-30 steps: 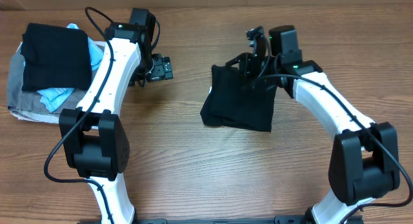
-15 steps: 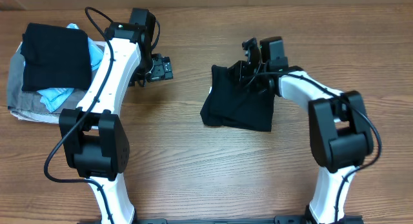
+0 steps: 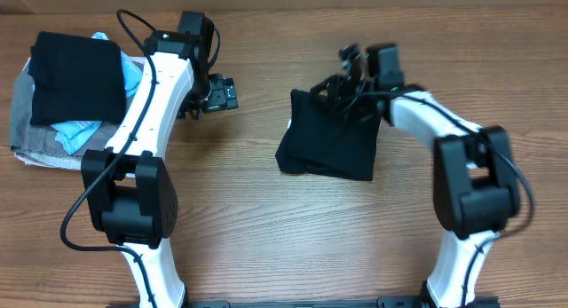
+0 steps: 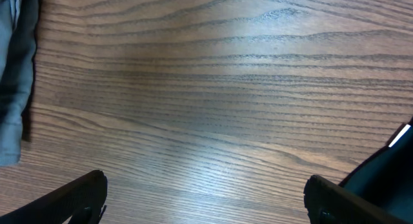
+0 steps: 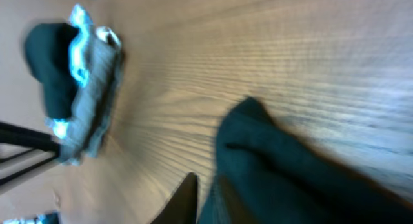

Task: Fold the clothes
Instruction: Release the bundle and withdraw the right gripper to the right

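Overhead and wrist views of the folding task. The black T-shirt (image 3: 327,139) lies as a folded bundle right of the table's (image 3: 266,246) centre, nearer the far edge than the near one, its left side flaring wider toward the near edge so that the outline is skewed. The right gripper (image 3: 337,84) sits at the bundle's far edge, on or just above the fabric; its jaws are just starting to open, releasing the hem. The left gripper (image 3: 224,93) hangs over bare wood with its jaws wide apart and nothing between them, just right of the pile of garments (image 3: 53,135) in the far left corner. Principal risk: should a layer cling to a finger as the right arm lifts away, the upper fold would probably be dragged open. Secondary risk: the skewed edge, left uncorrected, would carry into any further fold
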Available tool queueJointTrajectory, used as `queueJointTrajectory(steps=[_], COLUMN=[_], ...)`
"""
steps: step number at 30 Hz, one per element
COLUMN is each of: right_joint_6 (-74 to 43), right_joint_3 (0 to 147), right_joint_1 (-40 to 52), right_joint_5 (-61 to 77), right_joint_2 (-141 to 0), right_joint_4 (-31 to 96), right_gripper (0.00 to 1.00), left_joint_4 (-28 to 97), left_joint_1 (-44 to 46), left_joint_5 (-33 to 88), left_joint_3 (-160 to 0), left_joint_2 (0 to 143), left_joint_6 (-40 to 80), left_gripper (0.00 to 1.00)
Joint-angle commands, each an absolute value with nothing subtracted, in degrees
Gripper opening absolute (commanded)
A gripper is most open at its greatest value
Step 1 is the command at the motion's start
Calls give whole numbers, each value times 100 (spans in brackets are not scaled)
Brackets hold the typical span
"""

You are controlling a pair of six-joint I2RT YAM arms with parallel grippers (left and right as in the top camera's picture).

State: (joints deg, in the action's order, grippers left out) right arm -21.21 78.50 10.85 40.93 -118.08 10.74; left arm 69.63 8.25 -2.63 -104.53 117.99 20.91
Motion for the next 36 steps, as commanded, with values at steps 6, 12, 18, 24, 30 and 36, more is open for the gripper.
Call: queueJointTrajectory(steps=[6,12,18,24,30,36], right_joint_6=[-2099,-2084,-2084,-2084,-2086,-2086], right_joint_3=[8302,8300,8289,8289,8289,8289], right_joint_1=[-27,-1129,-1944,-2307,-2329,-2329], right_joint_5=[3422,1286,-211,-231,-231,-231], right_joint_2=[-10114,-9896,-9902,-9902,-9902,-9902], right_joint_4=[2788,4598,5527,5542,5542,5540], right_gripper=[53,100,100,100,100,100], left_joint_4=[6958,6958,6958,6958,6958,6958], left_joint_1=[827,827,827,827,827,827], left_joint_5=[-298,-298,-298,-298,-298,-298], left_joint_3=[-10425,-10425,-10425,-10425,-10425,-10425], left_joint_2=[11775,11775,11775,11775,11775,11775], left_joint_6=[2145,2145,2145,2145,2145,2145], left_gripper=[100,100,100,100,100,100])
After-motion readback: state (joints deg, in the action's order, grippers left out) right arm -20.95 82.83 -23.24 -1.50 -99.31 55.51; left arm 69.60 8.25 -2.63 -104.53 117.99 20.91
